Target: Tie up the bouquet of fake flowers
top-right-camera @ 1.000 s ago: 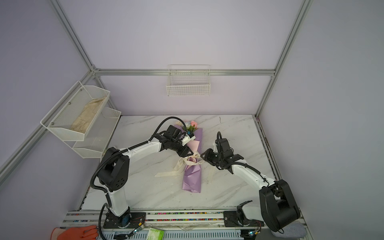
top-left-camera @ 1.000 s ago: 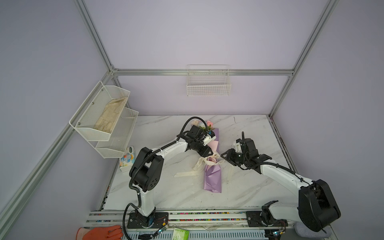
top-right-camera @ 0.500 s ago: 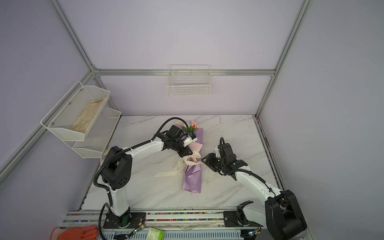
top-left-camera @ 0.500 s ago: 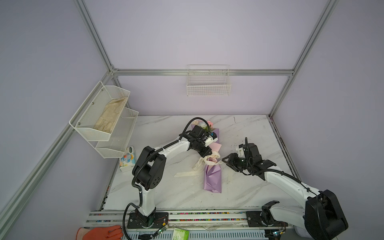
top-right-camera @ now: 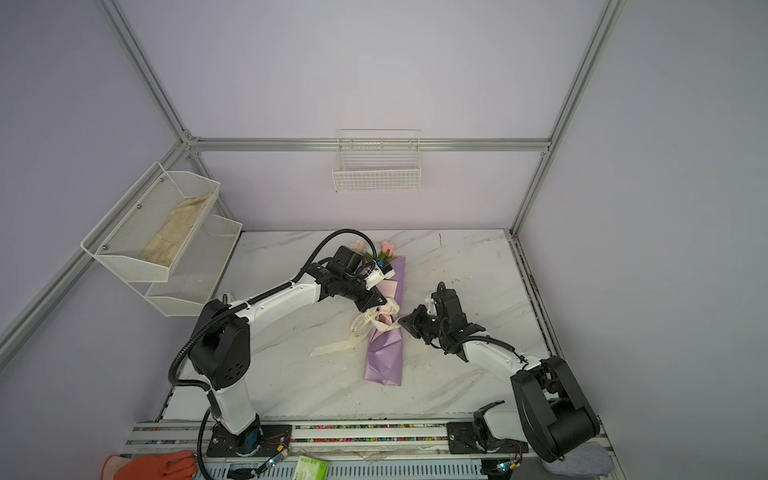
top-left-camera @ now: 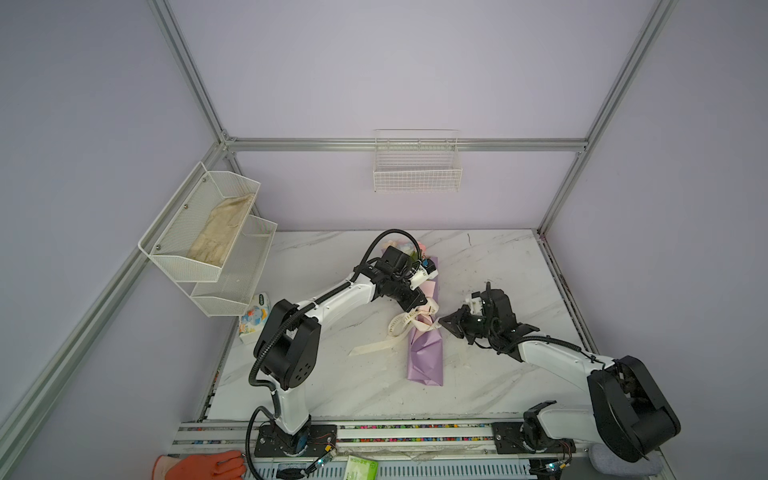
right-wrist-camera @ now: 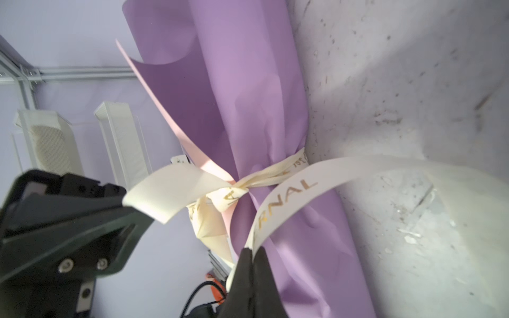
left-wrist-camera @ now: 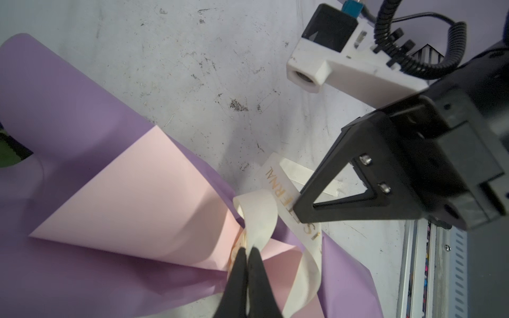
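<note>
- Two pincers are engaged. The left gripper (left-wrist-camera: 246,256) is closed tight on a loop of the long cream ribbon (left-wrist-camera: 278,190) with gold printed letters, right at the knot (right-wrist-camera: 237,190). The right gripper (right-wrist-camera: 249,253) is closed tight on the lettered strand just beside it.
- Location: the bouquet of fake flowers (top-left-camera: 424,353), sheathed in lilac and pink paper, lies flat on the white marble-pattern tabletop (top-left-camera: 332,374). It sits between the two grippers, with its blooms toward the rear wall.
- Step in hand, by judgement: drawing the knot tight at the waist of the wrap. One crossing is already cinched there.
- Recommended: pull the two strands apart evenly and in opposite directions across the bouquet. Keep them low over the table so the wrap neither rolls nor slides to one side.
- Recommended: stop once the ribbon bites into the paper. Further pull is likely to crumple the wrap or slip the smooth ribbon out of the grip.
- Left arm pose: it reaches diagonally from its base to the waist of the bouquet. The wrist is pitched steeply down, and the tip is aimed at the knot from the bloom side.
- Right arm pose: it is stretched low over the table, with the gripper aimed at the knot from the right flank.
</note>
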Robot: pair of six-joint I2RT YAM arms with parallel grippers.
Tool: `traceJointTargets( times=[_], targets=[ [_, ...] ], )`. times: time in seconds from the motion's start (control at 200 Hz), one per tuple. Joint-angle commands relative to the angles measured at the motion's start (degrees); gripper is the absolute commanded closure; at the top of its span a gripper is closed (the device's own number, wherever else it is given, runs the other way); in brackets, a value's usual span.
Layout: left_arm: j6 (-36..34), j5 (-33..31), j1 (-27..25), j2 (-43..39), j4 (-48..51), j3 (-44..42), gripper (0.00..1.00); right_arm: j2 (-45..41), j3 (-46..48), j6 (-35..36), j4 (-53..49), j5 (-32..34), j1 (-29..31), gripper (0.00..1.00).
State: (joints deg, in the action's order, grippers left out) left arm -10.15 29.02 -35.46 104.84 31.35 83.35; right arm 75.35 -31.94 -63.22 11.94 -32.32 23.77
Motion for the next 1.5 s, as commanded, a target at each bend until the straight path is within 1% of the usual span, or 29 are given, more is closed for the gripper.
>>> traceJointTargets(
  times=[0.0, 0.115, 0.275, 0.32, 0.36, 0.39, 0.41, 0.48, 0.52, 0.57, 0.61, 0.685, 0.75, 0.805, 0.84, 0.875, 0.91, 0.96, 1.06, 1.14, 1.17, 1.19, 1.24, 1.275, 1.345, 1.355, 1.495],
  targets=[
    [-0.3, 2.2, -0.5, -3.0, -0.7, -2.1, 0.94, 0.2, -1.4, -1.7, 3.6, 2.4, -0.1, 0.99],
    [-0.4, 3.7, -0.8, -3.6, -0.9, -3.4, 0.94, 1.0, -0.7, -3.8, 7.8, 3.4, -0.1, 0.99],
    [-0.6, 5.8, -1.8, -4.9, -1.3, -5.0, 0.94, 3.0, -2.0, -3.6, 8.6, 4.6, -0.2, 0.97],
    [-0.4, 6.8, -1.9, -5.6, -2.1, -5.7, 0.94, 5.1, -2.2, -3.6, 8.9, 4.1, -0.1, 0.95],
    [-0.5, 7.5, -2.0, -6.0, -2.6, -6.3, 0.94, 5.7, -2.5, -3.4, 8.4, 3.6, -0.1, 0.90],
    [-0.5, 7.8, -2.1, -6.0, -2.6, -6.6, 0.94, 6.0, -2.5, -3.3, 8.0, 2.9, -0.2, 0.82],
    [-0.6, 8.0, -2.2, -6.0, -2.5, -6.8, 0.94, 6.0, -2.4, -3.1, 7.8, 2.4, -0.2, 0.78],
    [-1.0, 7.8, -2.6, -6.0, -1.9, -7.6, 0.94, 4.5, -1.9, -2.5, 7.1, 1.4, -0.3, 0.73],
    [-1.0, 7.9, -2.7, -6.0, -2.0, -8.1, 0.94, 2.8, -1.8, -2.1, 5.6, 1.7, -0.2, 0.68],
    [-0.8, 7.5, -3.0, -5.9, -1.8, -8.4, 0.94, -0.6, -2.6, -0.5, 1.0, 3.3, -0.2, 0.62],
    [-0.7, 7.3, -3.4, -6.0, -1.9, -8.5, 0.94, -2.8, -3.7, 2.0, -4.8, 5.5, -0.4, 0.58],
    [-0.7, 7.0, -3.8, -6.2, -2.3, -8.8, 0.94, -5.8, -5.6, 4.4, -12.2, 8.3, -0.7, 0.55],
    [-0.6, 7.0, -4.0, -6.0, -2.5, -8.8, 0.94, -7.3, -6.5, 5.3, -14.4, 9.2, -0.7, 0.55],
    [-0.6, 6.7, -4.3, -6.0, -2.5, -9.0, 0.94, -7.3, -7.8, 6.7, -14.0, 7.8, -0.8, 0.57],
    [-0.6, 7.0, -4.5, -6.1, -2.8, -9.4, 0.93, -6.5, -9.5, 8.2, -14.2, 6.6, -0.7, 0.60],
    [-0.7, 7.4, -4.7, -6.1, -2.9, -9.6, 0.93, -4.8, -11.9, 10.6, -15.6, 5.8, -0.8, 0.63],
    [-0.6, 7.6, -4.9, -6.1, -3.0, -9.6, 0.93, -2.8, -14.6, 14.4, -17.9, 4.3, -0.8, 0.65],
    [-0.4, 7.9, -5.0, -5.8, -3.0, -9.6, 0.93, -0.1, -18.1, 16.8, -20.9, 2.9, -0.7, 0.71],
    [0.3, 7.8, -5.4, -5.7, -3.2, -9.9, 0.93, 4.6, -21.2, 18.6, -21.6, -1.3, -0.5, 0.79],
    [1.1, 7.7, -5.7, -6.0, -3.9, -10.5, 0.93, 7.1, -22.2, 18.8, -24.0, -1.7, -0.4, 0.83],
    [1.5, 7.7, -5.7, -6.0, -4.1, -10.8, 0.93, 7.5, -22.6, 19.2, -26.0, -0.8, -0.4, 0.82],
    [1.7, 7.5, -5.7, -6.2, -4.2, -11.0, 0.93, 7.5, -22.8, 19.4, -27.1, 0.1, -0.4, 0.80],
    [2.3, 7.4, -5.7, -6.5, -4.9, -11.8, 0.93, 6.5, -22.1, 19.1, -28.4, 2.3, -0.4, 0.68],
    [2.6, 7.5, -5.7, -6.9, -5.5, -12.4, 0.93, 5.3, -21.4, 18.5, -29.0, 3.5, -0.4, 0.62],
    [3.1, 7.5, -5.8, -7.2, -6.2, -13.3, 0.92, 3.7, -20.3, 17.1, -30.5, 6.0, -0.4, 0.59],
    [3.0, 7.5, -5.8, -7.3, -6.4, -13.2, 0.92, 2.4, -20.1, 16.6, -30.3, 6.1, -0.4, 0.58],
    [3.2, 8.2, -5.7, -7.3, -6.9, -13.9, 0.92, -0.1, -17.4, 14.0, -29.6, 3.0, -0.3, 0.53]
  ],
)
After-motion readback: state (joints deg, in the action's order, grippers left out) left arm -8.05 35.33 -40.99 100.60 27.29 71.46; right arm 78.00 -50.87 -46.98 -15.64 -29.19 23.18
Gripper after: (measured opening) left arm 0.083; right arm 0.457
